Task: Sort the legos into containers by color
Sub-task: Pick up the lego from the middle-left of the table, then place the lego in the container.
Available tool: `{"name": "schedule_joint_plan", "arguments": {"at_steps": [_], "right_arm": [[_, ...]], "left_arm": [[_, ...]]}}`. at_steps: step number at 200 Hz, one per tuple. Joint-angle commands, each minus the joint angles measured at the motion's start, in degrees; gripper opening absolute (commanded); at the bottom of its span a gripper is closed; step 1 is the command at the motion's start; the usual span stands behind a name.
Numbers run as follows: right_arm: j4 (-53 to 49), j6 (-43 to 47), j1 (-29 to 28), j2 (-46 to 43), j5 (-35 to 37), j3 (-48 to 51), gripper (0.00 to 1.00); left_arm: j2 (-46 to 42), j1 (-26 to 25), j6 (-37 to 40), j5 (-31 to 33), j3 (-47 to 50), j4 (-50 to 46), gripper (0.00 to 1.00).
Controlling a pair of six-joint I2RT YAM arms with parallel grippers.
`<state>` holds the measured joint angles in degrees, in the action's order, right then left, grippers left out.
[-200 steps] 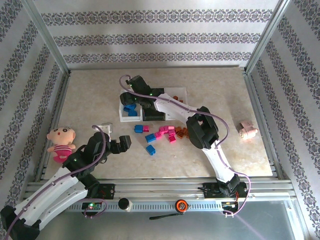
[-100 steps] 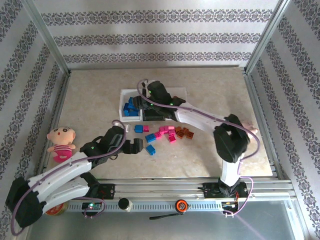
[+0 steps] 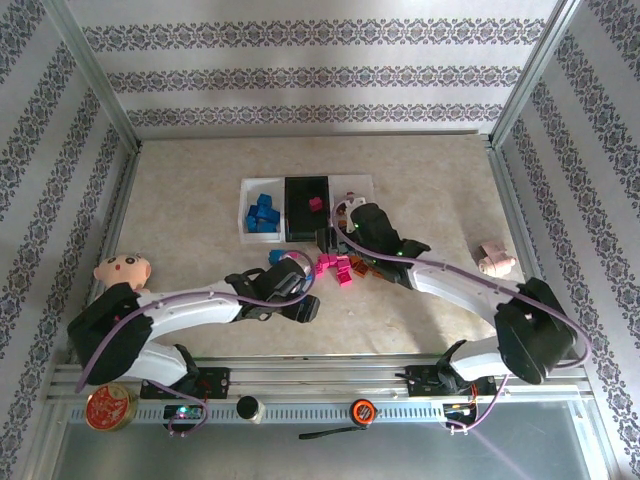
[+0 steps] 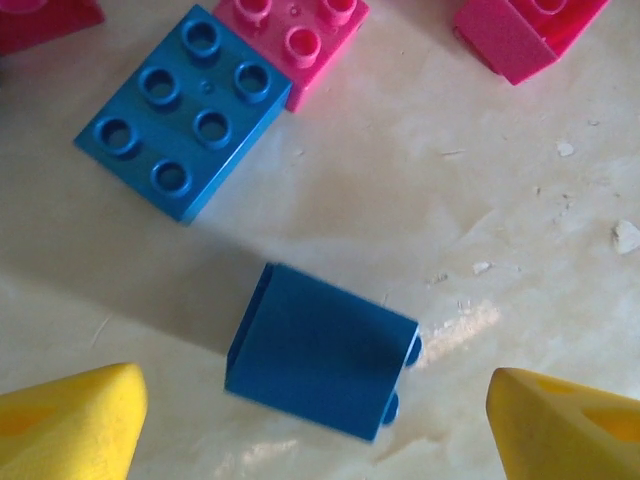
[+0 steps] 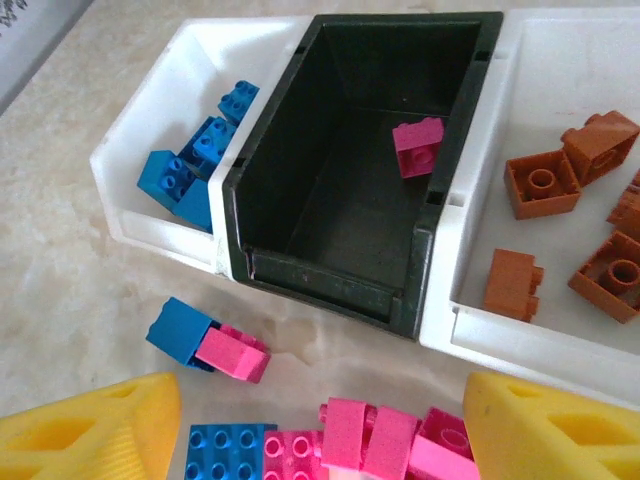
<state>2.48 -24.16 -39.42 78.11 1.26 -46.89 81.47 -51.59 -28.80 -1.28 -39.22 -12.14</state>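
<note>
Since a second ago, the right arm has left the black tray (image 3: 306,203). Right hand (image 5: 320,425), wide and empty, hangs before it over pink legos (image 5: 385,435). Left hand (image 4: 310,425), wide, brackets a toppled blue lego (image 4: 320,350) nearer still, likely next.

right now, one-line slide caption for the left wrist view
Open left gripper hovers over a tipped blue brick on the table.
</note>
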Motion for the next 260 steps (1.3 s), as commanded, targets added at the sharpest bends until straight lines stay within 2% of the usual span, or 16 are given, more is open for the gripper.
{"name": "schedule_joint_plan", "arguments": {"at_steps": [1,32,75,111,140,172,199,236,260], "right_arm": [[1.75,-1.13,0.67,-3.95,1.36,2.33,0.75],[1.79,-1.24,0.84,-7.26,2.16,4.75,0.75],[2.51,-1.94,1.11,-8.81,3.06,6.67,0.76],[2.87,-2.54,1.28,-9.80,3.40,8.15,0.76],[2.96,-2.90,1.48,-10.84,3.24,9.34,0.76],[3.14,-3.45,1.56,-11.73,3.07,10.63,0.76],[3.39,-3.79,1.57,-12.00,3.23,11.34,0.76],[3.17,-4.28,1.61,-11.58,2.57,11.74,0.76],[3.14,-4.93,1.60,-11.92,1.82,12.46,0.76]], "left_arm": [[3.49,-0.79,3.02,0.80,-2.34,4.41,0.84],[6.87,-0.81,3.48,0.56,-2.61,6.77,0.77],[7.93,-0.79,2.80,-1.36,-0.82,9.50,0.58],[3.67,-0.79,1.40,-0.40,1.39,8.90,0.41],[-3.39,0.72,1.36,1.45,1.51,5.96,0.39],[-12.78,9.21,2.34,1.28,-0.16,3.65,0.39],[-14.35,18.71,3.28,0.28,-3.49,5.24,0.38],[-6.08,28.99,2.42,-2.92,-9.00,11.42,0.36],[2.52,32.29,2.33,-4.81,-14.36,13.28,0.36]]}}
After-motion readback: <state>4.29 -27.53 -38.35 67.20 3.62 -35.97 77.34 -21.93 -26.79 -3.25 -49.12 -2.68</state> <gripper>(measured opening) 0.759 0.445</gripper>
